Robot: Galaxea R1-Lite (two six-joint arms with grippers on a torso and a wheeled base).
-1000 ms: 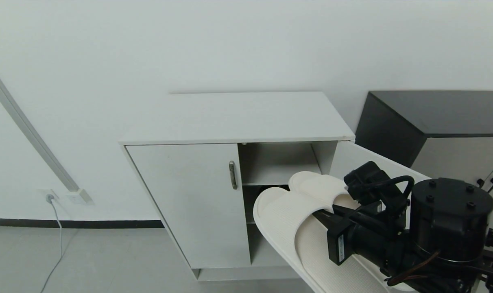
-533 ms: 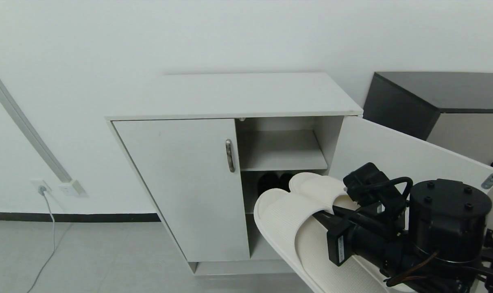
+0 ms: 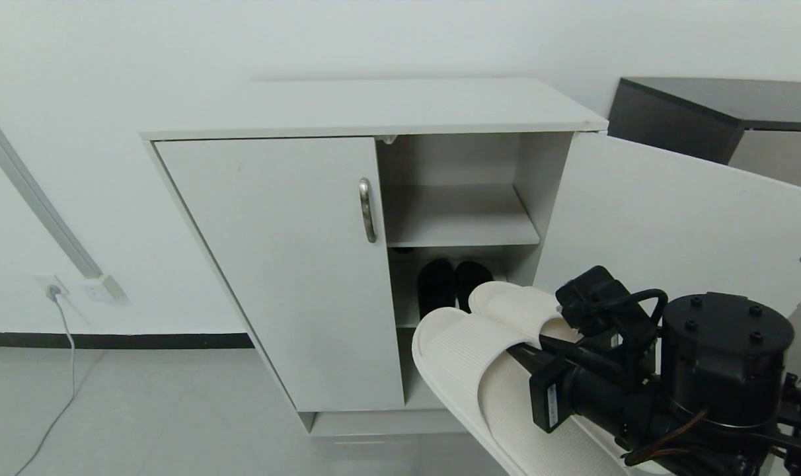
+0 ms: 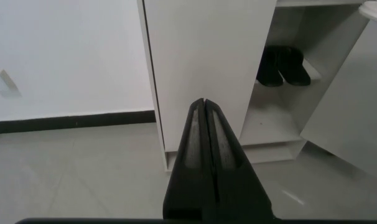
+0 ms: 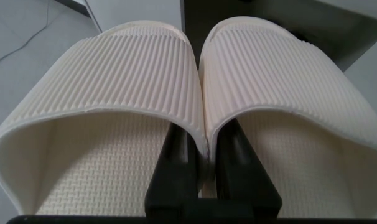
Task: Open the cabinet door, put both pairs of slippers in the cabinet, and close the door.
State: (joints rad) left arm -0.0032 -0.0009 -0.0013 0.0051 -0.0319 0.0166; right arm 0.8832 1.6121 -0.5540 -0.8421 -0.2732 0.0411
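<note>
Two pairs, was it, and where did each lie? the first observer asked.

The second answered that the pair of black slippers (image 3: 453, 284) lay on the middle shelf of the white wooden cabinet (image 3: 374, 106), at the centre of the head view. The pair of cream ribbed foam slippers (image 3: 470, 344) was in the right gripper (image 3: 529, 350), low and right of centre, just outside the opening.

How did the gripper have them?

Its fingers (image 5: 173, 168) were pushed in under the two straps and pinched on the adjoining inner walls, so both slippers were carried side by side as one. The left gripper (image 4: 204, 143) was pressed together on nothing and faced the closed left door (image 3: 275, 264).

And which way did the opening lie from the load?

Up and to the left in the head view, straight off the toes. The slippers' long axis ran from the lower right toward the centre, toes leading. It pointed into the gap between the closed door's edge and the swung-open right door (image 3: 671, 211). The toes sat in front of the lower part of the opening, just under the black pair.

Which arm was nearer?

The right one, plainly. The second judged that the coming move called for a push along that axis, probably into the bottom compartment (image 4: 269, 124), keeping off the open door at the right of the frame.
</note>
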